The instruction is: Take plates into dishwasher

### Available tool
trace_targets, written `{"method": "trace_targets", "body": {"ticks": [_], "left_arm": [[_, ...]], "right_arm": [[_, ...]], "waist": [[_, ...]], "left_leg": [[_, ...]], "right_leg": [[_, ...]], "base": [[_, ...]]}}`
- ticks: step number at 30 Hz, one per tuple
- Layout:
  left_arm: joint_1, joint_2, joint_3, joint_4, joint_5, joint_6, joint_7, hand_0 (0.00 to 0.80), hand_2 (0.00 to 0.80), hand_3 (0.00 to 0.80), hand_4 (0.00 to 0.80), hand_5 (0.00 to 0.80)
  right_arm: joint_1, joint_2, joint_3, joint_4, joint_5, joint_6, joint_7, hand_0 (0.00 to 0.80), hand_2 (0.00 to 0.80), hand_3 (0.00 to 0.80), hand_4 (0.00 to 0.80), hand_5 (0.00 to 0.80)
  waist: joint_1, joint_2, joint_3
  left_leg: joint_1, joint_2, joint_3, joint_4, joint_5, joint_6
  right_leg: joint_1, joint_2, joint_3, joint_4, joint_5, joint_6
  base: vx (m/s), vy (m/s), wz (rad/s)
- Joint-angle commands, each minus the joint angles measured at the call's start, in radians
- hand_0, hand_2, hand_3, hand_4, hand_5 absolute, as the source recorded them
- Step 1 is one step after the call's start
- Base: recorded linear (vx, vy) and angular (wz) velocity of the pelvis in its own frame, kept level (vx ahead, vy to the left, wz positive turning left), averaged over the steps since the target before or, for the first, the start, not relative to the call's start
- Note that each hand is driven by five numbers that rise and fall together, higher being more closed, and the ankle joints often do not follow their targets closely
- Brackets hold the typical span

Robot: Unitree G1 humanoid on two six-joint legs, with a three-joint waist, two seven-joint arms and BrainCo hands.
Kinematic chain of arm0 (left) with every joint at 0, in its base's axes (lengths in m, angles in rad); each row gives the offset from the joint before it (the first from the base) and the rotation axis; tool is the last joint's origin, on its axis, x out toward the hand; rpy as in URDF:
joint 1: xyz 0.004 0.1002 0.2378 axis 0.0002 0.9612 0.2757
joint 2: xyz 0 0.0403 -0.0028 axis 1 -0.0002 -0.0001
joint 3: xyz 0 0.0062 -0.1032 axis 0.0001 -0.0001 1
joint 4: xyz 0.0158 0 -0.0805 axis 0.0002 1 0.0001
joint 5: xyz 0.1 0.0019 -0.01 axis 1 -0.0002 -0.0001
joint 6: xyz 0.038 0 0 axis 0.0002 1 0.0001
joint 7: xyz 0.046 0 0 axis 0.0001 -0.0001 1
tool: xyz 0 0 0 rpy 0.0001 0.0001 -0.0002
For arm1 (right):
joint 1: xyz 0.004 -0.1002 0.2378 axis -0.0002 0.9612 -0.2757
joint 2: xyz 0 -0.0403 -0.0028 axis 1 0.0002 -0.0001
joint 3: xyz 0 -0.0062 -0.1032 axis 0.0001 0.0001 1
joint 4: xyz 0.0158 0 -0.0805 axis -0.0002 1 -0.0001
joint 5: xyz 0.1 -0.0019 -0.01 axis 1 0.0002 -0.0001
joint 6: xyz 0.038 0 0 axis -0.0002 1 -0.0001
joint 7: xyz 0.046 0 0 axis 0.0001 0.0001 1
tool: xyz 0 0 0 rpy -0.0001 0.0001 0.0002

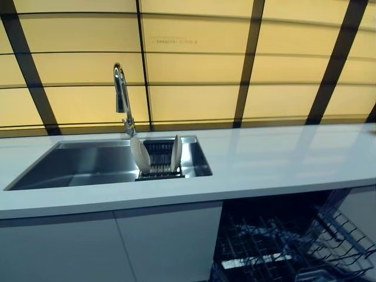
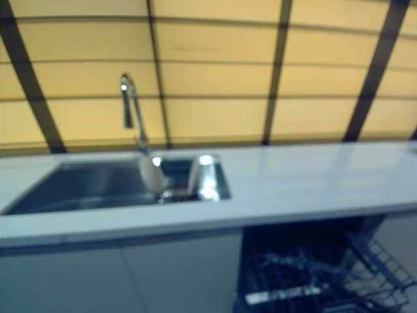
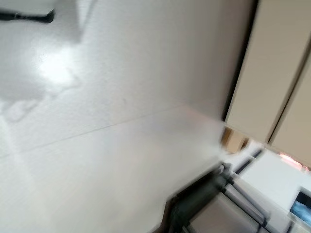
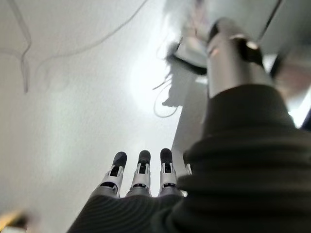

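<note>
Two white plates (image 1: 141,155) stand on edge in the sink's rack (image 1: 160,158), at 10 o'clock from the open dishwasher (image 1: 294,244); likely stiff, slick, breakable, so pinch the top rim; right hand (image 4: 141,177) fingers straight, empty; left hand unseen.

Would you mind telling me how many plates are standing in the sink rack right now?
2: one white plate leaning at the dark rack's faucet end, the other white plate upright at its opposite end. None seems hidden.

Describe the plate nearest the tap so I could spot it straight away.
Find the steel sink set in the white counter. At its right end a dark rack holds two white plates on edge. Yours is the left plate, leaning just below the tap.
</note>
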Motion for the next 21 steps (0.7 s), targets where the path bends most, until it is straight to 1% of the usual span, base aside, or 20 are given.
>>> {"method": "trace_targets", "body": {"ticks": [1, 2, 3, 4, 5, 8, 10, 11, 12, 15, 19, 21], "left_arm": [[-0.094, -0.033, -0.004, 0.005, 0.048, 0.023, 0.0, 0.0, 0.0, 0.0, 0.0, 0.0], [-0.104, -0.024, -0.022, 0.001, 0.033, 0.027, 0.007, 0.0, 0.0, 0.0, 0.0, 0.0], [-0.108, -0.02, -0.029, -0.003, 0.031, 0.031, 0.005, 0.0, 0.0, 0.0, 0.0, 0.0], [-0.112, -0.016, -0.037, -0.006, 0.032, 0.038, 0.001, 0.0, 0.0, 0.0, 0.0, 0.0], [-0.121, -0.003, -0.048, -0.009, 0.032, 0.042, 0.0, 0.0, 0.0, 0.0, 0.0, 0.0], [-0.128, 0.007, -0.064, -0.008, 0.052, 0.044, -0.003, 0.0, 0.0, 0.0, 0.0, 0.0], [-0.131, 0.011, -0.07, -0.006, 0.059, 0.041, -0.001, 0.0, 0.0, 0.0, 0.0, 0.0], [-0.132, 0.011, -0.071, -0.006, 0.059, 0.041, -0.001, 0.0, 0.0, 0.0, 0.0, 0.0], [-0.134, 0.013, -0.074, -0.005, 0.061, 0.04, 0.0, 0.0, 0.0, 0.0, 0.0, 0.0], [-0.135, 0.01, -0.073, -0.002, 0.071, 0.036, 0.003, 0.0, 0.0, 0.0, 0.0, 0.0], [-0.142, 0.014, -0.066, -0.004, 0.07, 0.042, 0.012, 0.0, 0.0, 0.0, 0.0, 0.0], [-0.15, 0.015, -0.076, 0.001, 0.124, 0.043, 0.001, 0.0, 0.0, 0.0, 0.0, 0.0]], "right_arm": [[-0.064, -0.02, -0.006, -0.036, -0.089, -0.035, 0.007, 0.0, 0.0, 0.0, 0.0, 0.0], [-0.059, -0.02, 0.017, -0.044, -0.083, -0.054, 0.014, 0.0, 0.0, 0.0, 0.0, 0.0], [-0.056, -0.019, 0.021, -0.052, -0.09, -0.075, 0.032, 0.0, 0.0, 0.0, 0.0, 0.0], [-0.055, -0.018, 0.023, -0.063, -0.119, -0.088, 0.051, 0.0, 0.0, 0.0, 0.0, 0.0], [-0.056, -0.012, 0.058, -0.086, -0.16, -0.122, 0.063, 0.0, 0.0, 0.0, 0.0, 0.0], [-0.076, -0.014, 0.106, -0.137, -0.178, -0.173, 0.069, 0.0, 0.0, 0.0, 0.0, 0.0], [-0.088, -0.022, 0.137, -0.174, -0.214, -0.193, 0.076, 0.0, 0.0, 0.0, 0.0, 0.0], [-0.089, -0.023, 0.139, -0.177, -0.216, -0.193, 0.077, 0.0, 0.0, 0.0, 0.0, 0.0], [-0.096, -0.029, 0.157, -0.199, -0.236, -0.2, 0.093, 0.0, 0.0, 0.0, 0.0, 0.0], [-0.103, -0.033, 0.184, -0.24, -0.233, -0.205, 0.11, 0.0, 0.0, 0.0, 0.0, 0.0], [-0.111, -0.032, 0.187, -0.246, -0.215, -0.171, 0.13, 0.0, 0.0, 0.0, 0.0, 0.0], [-0.118, -0.021, 0.185, -0.234, -0.208, -0.123, 0.121, 0.0, 0.0, 0.0, 0.0, 0.0]], "waist": [[-0.004, 0.0, 0.031], [-0.008, 0.0, 0.019], [-0.011, 0.002, 0.014], [-0.014, 0.003, 0.009], [-0.011, 0.004, -0.004], [0.005, -0.01, -0.012], [0.013, -0.02, -0.011], [0.014, -0.021, -0.011], [0.021, -0.029, -0.009], [0.037, -0.047, -0.001], [0.051, -0.052, 0.0], [0.06, -0.053, -0.006]], "left_leg": [[-0.131, -0.051, 0.007, -0.13, 0.156, 0.026], [-0.103, -0.059, -0.012, -0.128, 0.125, 0.043], [-0.085, -0.06, -0.015, -0.138, 0.117, 0.047], [-0.062, -0.062, -0.02, -0.159, 0.115, 0.052], [-0.031, -0.068, -0.037, -0.194, 0.119, 0.061], [-0.034, -0.079, -0.06, -0.198, 0.122, 0.07], [-0.044, -0.081, -0.058, -0.197, 0.124, 0.07], [-0.045, -0.081, -0.058, -0.197, 0.124, 0.07], [-0.051, -0.082, -0.056, -0.197, 0.126, 0.07], [-0.057, -0.084, -0.056, -0.21, 0.132, 0.071], [-0.05, -0.093, -0.076, -0.221, 0.128, 0.079], [-0.054, -0.104, -0.094, -0.222, 0.127, 0.092]], "right_leg": [[0.244, -0.031, 0.039, -0.417, 0.172, 0.06], [0.247, -0.044, 0.031, -0.389, 0.146, 0.072], [0.247, -0.049, 0.023, -0.384, 0.143, 0.075], [0.246, -0.053, 0.013, -0.385, 0.145, 0.077], [0.236, -0.055, -0.004, -0.39, 0.15, 0.079], [0.225, -0.055, -0.01, -0.395, 0.158, 0.079], [0.219, -0.056, -0.016, -0.399, 0.164, 0.08], [0.218, -0.056, -0.017, -0.399, 0.164, 0.08], [0.215, -0.057, -0.021, -0.404, 0.168, 0.081], [0.199, -0.063, -0.034, -0.416, 0.186, 0.091], [0.183, -0.07, -0.044, -0.423, 0.197, 0.097], [0.176, -0.069, -0.039, -0.382, 0.183, 0.101]], "base": [[0.23, 0.094, 0.5], [0.243, 0.087, 0.47], [0.292, 0.096, 0.3], [0.274, 0.063, 0.08], [0.239, 0.033, -0.01], [0.127, -0.017, -0.08], [0.049, -0.023, -0.21], [0.052, -0.018, -0.13], [0.049, -0.018, 0.01], [0.073, -0.01, 0.1], [0.074, 0.033, 0.03], [0.132, 0.074, 0.01]]}}
